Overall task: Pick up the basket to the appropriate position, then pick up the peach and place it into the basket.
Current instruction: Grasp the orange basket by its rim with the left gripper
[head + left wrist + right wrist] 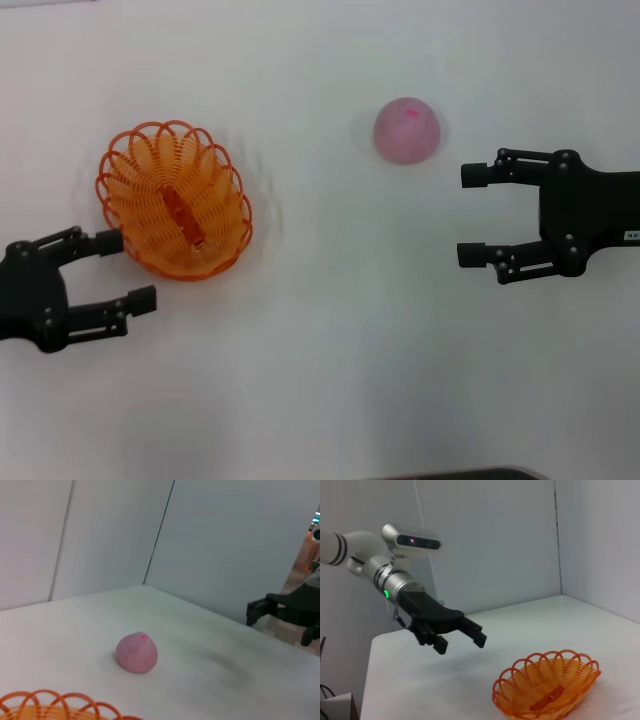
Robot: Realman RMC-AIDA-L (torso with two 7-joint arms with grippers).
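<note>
The orange basket (175, 200) sits upright on the white table, left of centre, with nothing in it but an orange strip along its bottom. My left gripper (128, 270) is open just beside the basket's near-left rim. In the right wrist view this gripper (462, 642) hovers above the table, apart from the basket (547, 685). The pale-pink peach (407, 130) lies farther back on the right, and the left wrist view shows the peach (136, 652) beyond the basket rim (60, 702). My right gripper (468, 215) is open and holds nothing, to the near right of the peach.
The white table (330, 350) is bounded by white walls behind. In the left wrist view the right gripper (280, 610) shows beyond the table's edge, at the far side.
</note>
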